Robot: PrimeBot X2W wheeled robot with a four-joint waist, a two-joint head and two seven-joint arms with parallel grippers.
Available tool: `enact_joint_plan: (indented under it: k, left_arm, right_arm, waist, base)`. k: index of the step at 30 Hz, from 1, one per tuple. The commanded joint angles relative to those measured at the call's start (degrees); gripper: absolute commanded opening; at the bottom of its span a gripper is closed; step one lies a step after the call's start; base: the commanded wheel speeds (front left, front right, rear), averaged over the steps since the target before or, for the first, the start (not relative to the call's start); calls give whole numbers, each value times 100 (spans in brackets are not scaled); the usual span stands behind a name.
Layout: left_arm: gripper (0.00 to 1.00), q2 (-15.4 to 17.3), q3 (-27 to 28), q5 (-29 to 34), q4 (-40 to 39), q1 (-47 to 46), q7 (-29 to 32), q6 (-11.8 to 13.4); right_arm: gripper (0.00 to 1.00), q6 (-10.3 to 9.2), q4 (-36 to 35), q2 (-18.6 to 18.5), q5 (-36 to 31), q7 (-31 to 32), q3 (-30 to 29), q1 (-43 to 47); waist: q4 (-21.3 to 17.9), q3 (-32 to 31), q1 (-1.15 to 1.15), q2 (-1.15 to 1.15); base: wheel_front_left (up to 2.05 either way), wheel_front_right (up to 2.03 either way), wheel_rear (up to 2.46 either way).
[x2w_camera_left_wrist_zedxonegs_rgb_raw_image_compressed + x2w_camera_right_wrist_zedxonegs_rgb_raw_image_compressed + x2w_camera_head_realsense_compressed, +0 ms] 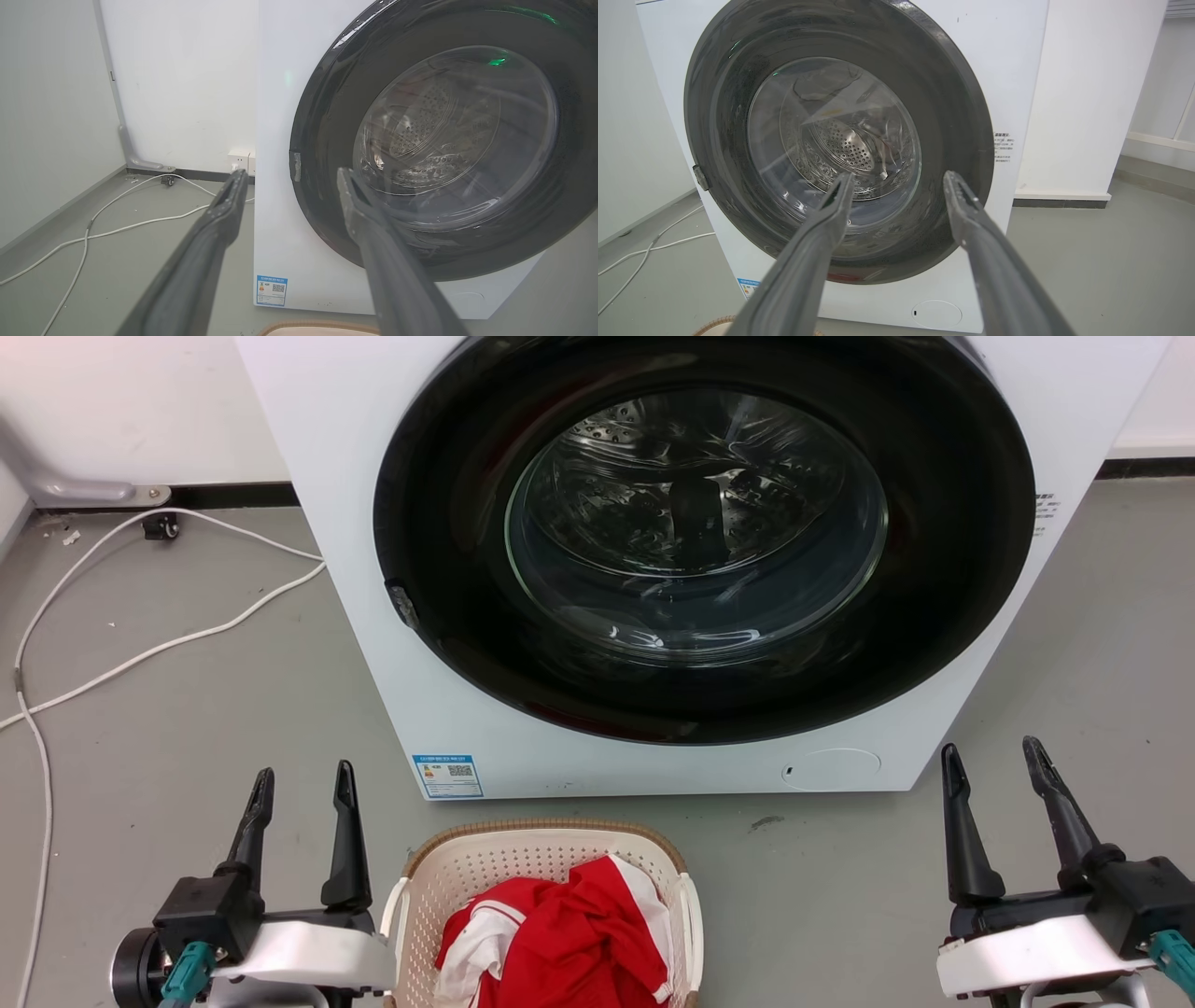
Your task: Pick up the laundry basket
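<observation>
Two grippers hang with fingers spread and nothing between them. The left gripper point(305, 773) is just beside the laundry basket point(439, 882). The right gripper point(991, 749) is well apart from it, with bare grey floor point(822, 896) between. The basket sits on that floor, lower than both sets of fingertips and between the two hands, close to the front of the washer point(364, 644). From the left wrist, its brown rim point(317, 326) shows just below the fingers.

By its looks the basket will be light. It is thin cream plastic, its walls pierced with rows of small holes. Its shape is a rounded rectangle with a woven-look band round the top. Such a wall would probably flex if pinched mid-span, and the smooth plastic may slip between narrow dark fingers.

The load is a crumpled red and white garment point(560, 933). It is soft and adds little weight, but it is heaped toward the end nearest the robot. The basket may therefore tip that way if raised by one side.

The likeliest holds are the white loops: the left-side handle point(392, 910) next to the left hand, and the right-side handle point(693, 905) facing the right hand. Taking both should keep it level. The rim looks like the stiffer fallback.

Beyond the fingertips, the washer's door is a glossy dark ring round clear domed glass, with a perforated steel drum behind.
</observation>
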Motion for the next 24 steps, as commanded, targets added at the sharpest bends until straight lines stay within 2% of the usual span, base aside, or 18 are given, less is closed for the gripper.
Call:
enact_joint_plan:
  k: [1, 11, 24]
  left_arm:
    - [100, 18, -2, 130, -43, 70, -53, 28]
    - [100, 17, -8, 488, -87, 109, -154, 48]
    - [100, 16, 4, 395, -30, 114, -142, 30]
  right_arm:
    - [100, -2, -54, -7, -128, -44, 5, 56]
    - [100, -2, -98, -7, -407, -142, -10, 94]
    - [100, -2, -39, -6, -207, -135, -36, 91]
  waist:
    - [5, 1, 0, 0]
    - [14, 6, 0, 0]
    - [11, 8, 0, 0]
  base:
    - [0, 0, 0]
    - [0, 0, 0]
    - [0, 0, 0]
